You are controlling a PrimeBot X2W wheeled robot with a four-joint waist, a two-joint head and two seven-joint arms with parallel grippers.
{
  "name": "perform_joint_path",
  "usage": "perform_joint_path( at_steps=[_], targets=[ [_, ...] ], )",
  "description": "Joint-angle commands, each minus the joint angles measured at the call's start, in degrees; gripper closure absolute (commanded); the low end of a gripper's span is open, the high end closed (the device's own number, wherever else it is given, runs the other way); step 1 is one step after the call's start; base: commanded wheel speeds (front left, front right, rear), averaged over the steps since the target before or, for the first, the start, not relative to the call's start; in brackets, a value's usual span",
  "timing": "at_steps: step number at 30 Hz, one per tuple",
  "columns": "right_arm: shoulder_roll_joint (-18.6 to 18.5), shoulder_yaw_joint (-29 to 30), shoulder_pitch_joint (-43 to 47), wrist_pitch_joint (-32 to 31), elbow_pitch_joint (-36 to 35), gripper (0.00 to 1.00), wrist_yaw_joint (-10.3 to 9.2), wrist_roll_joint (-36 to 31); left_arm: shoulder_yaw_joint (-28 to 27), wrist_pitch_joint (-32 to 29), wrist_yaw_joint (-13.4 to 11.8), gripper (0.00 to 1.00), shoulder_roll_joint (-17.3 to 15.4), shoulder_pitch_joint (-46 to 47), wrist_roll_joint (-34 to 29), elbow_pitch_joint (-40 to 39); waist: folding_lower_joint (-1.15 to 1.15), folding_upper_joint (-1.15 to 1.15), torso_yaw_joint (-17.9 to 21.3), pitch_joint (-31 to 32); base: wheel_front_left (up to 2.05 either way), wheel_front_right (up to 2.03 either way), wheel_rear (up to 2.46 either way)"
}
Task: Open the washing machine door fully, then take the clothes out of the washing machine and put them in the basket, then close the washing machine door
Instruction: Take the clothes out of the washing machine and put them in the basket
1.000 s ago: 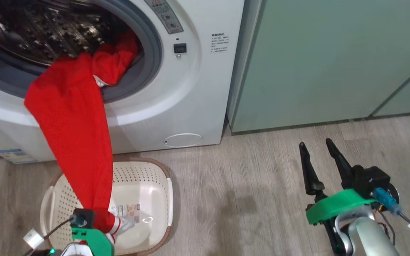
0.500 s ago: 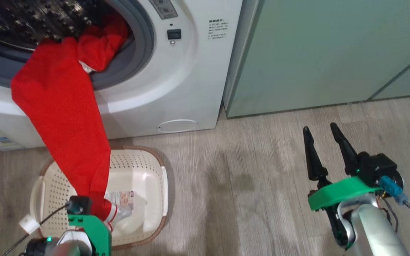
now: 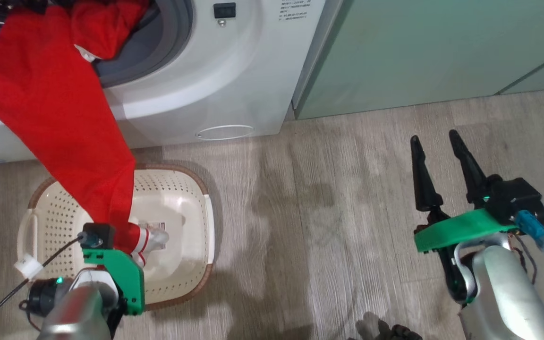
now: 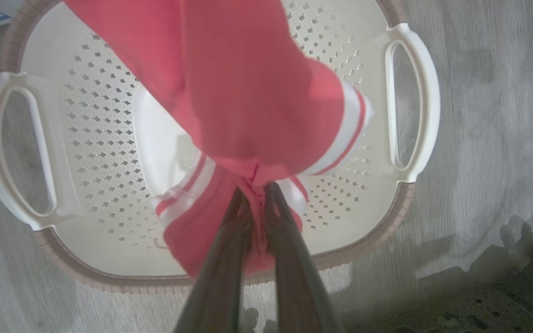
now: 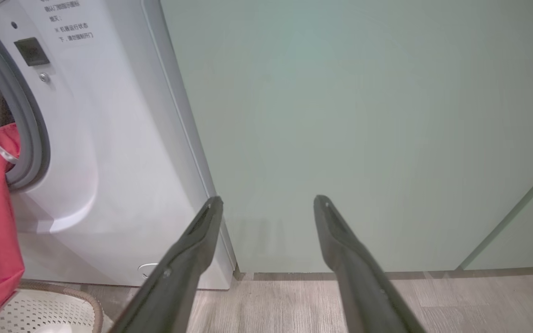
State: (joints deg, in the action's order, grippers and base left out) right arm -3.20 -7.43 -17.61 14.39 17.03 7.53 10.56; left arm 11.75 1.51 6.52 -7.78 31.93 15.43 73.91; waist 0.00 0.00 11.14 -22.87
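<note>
Your left gripper (image 4: 255, 187) is squeezed almost shut on the clothes (image 3: 55, 108). Its two dark fingers (image 4: 220, 259) pinch the red cloth close to the end that has the white stripes. You are holding that end low down inside the basket (image 3: 177, 189), above the basket's bottom. You cannot tell if the cloth touches the bottom.

From your gripper the red cloth goes up in one long slanted strip. It runs over the front of the washing machine (image 3: 215, 71) and into its round mouth. A bunch of the cloth lies there against the grey rubber ring (image 3: 170, 33). So one end of the clothes is in the machine and the other end is in the basket.

You can see the basket standing on the wooden floor (image 3: 324, 212), just in front of the machine. It has a white handle (image 4: 412, 106) on each side.

Your right gripper (image 3: 435, 137) is wide open and has nothing in it. It hangs over the floor, well away from the basket. Its fingers point at the pale green cabinets (image 3: 418, 47) beside the machine.
</note>
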Motion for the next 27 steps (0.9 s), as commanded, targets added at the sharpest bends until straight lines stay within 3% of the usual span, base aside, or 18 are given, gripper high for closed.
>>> perform_joint_path(
  at_steps=[1,3,5,6,21,27],
  targets=[
    [-0.1,-0.6,-0.4,0.6,-1.9,0.0,-0.04,-0.4,-1.3,0.3,-0.1,0.87,-1.3,-0.2,0.6,-0.1,0.0,0.0,0.0,0.3,0.0,0.0,0.0],
    [-0.1,-0.1,-0.3,0.6,-1.8,0.0,-0.04,-0.4,-1.2,0.3,0.0,0.67,-1.0,-1.0,1.0,-0.1,0.0,0.0,-0.1,1.0,0.0,0.0,0.0],
    [0.0,0.2,-0.1,0.6,-1.6,0.0,-0.04,-0.5,-1.3,1.4,-0.2,0.05,-0.8,-1.6,1.3,0.0,0.0,0.0,-0.2,2.1,0.0,0.0,0.0],
    [-0.1,0.2,0.1,0.6,-1.5,0.0,-0.04,-0.5,-1.3,2.0,-0.4,0.0,-0.7,-2.0,1.5,0.0,0.0,0.0,-0.4,2.7,0.0,0.0,0.0],
    [-0.3,-0.4,4.8,0.6,0.3,0.0,-0.04,0.3,-3.2,12.4,-0.6,0.0,-1.6,-5.6,4.4,-0.6,0.0,0.0,-1.7,12.7,0.0,0.0,0.0],
    [-0.3,-0.4,7.6,0.6,0.9,0.0,-0.04,0.8,-5.5,13.4,-0.3,0.0,-3.0,-8.2,5.9,-7.3,0.0,0.0,-1.9,17.0,0.0,0.0,0.0]
  ],
)
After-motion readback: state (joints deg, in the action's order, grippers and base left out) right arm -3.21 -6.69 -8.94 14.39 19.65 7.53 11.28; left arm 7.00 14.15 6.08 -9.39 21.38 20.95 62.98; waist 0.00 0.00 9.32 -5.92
